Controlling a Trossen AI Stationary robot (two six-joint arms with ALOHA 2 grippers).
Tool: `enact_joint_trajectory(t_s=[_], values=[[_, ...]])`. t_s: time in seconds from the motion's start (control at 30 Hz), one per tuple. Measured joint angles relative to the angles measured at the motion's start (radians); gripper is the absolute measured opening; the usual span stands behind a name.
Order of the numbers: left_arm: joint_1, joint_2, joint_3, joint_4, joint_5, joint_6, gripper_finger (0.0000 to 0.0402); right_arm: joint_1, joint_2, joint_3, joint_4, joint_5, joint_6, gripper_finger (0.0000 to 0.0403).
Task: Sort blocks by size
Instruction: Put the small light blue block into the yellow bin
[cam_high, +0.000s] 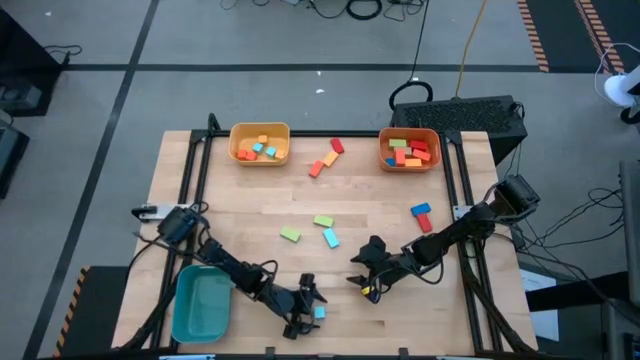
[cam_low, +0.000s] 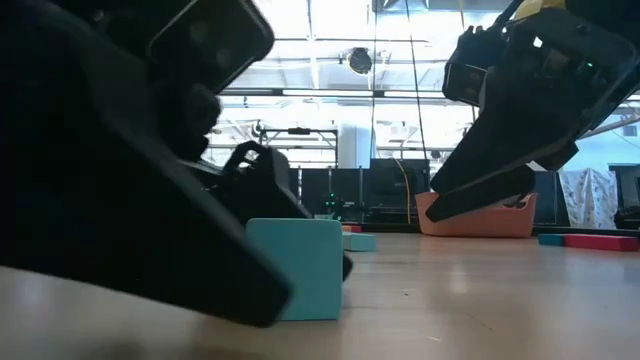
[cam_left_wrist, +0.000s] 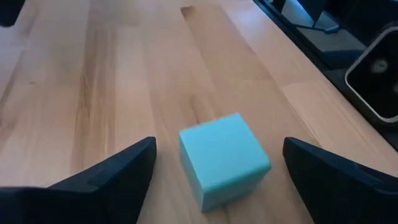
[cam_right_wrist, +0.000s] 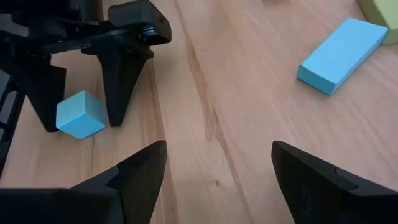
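A light blue cube (cam_left_wrist: 224, 158) rests flat on the wooden table near its front edge (cam_high: 319, 313). My left gripper (cam_high: 310, 308) is open, one finger on either side of the cube with a gap on both sides. Right of it, above bare wood, my right gripper (cam_high: 362, 278) stands open with nothing between its fingers. Loose blocks lie mid-table: two green (cam_high: 290, 234) (cam_high: 323, 221), a light blue bar (cam_right_wrist: 342, 53), a blue (cam_high: 420, 209), a red (cam_high: 424, 223). Orange and red ones (cam_high: 320, 165) lie farther back.
A yellow bin (cam_high: 238, 135) and an orange bin (cam_high: 384, 140), both holding blocks, stand at the far side. A teal bin (cam_high: 203, 303) sits at the near left beside my left arm. Bare wood lies between the two grippers and the mid-table blocks.
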Motion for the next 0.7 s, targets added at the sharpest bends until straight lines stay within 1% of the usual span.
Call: enact_joint_trajectory(t_s=[0.07,0.13,0.3,0.37,0.43,0.53,0.57,0.7], values=[[0.0,0.004,0.006,-0.013,0.0,-0.006,0.0332,0.0,0.0,0.0,0.001,0.0,0.0,0.0276],[0.001,0.004,0.011,-0.026,-0.001,-0.021,0.0306,0.0,0.0,0.0,0.001,0.0,0.0,0.0276],[0.01,0.003,0.011,-0.048,-0.009,-0.055,0.0213,0.0,0.0,0.0,0.001,0.001,0.0,0.0276],[0.017,-0.013,0.011,-0.081,-0.009,-0.069,0.0172,0.0,0.0,0.0,0.0,0.001,0.0,0.0276],[0.031,-0.037,0.01,-0.118,-0.004,-0.107,0.014,0.0,0.0,0.0,0.0,0.001,0.0,0.0276],[0.061,-0.114,0.008,-0.227,0.0,-0.135,0.0139,0.0,0.0,0.0,-0.001,0.001,0.0,0.0276],[0.074,-0.147,0.009,-0.267,-0.014,-0.138,0.0139,0.0,0.0,0.0,-0.003,0.001,0.0,0.0276],[0.125,-0.28,0.009,-0.496,-0.112,-0.139,0.0139,0.0,0.0,0.0,-0.006,0.001,-0.004,0.0276]])
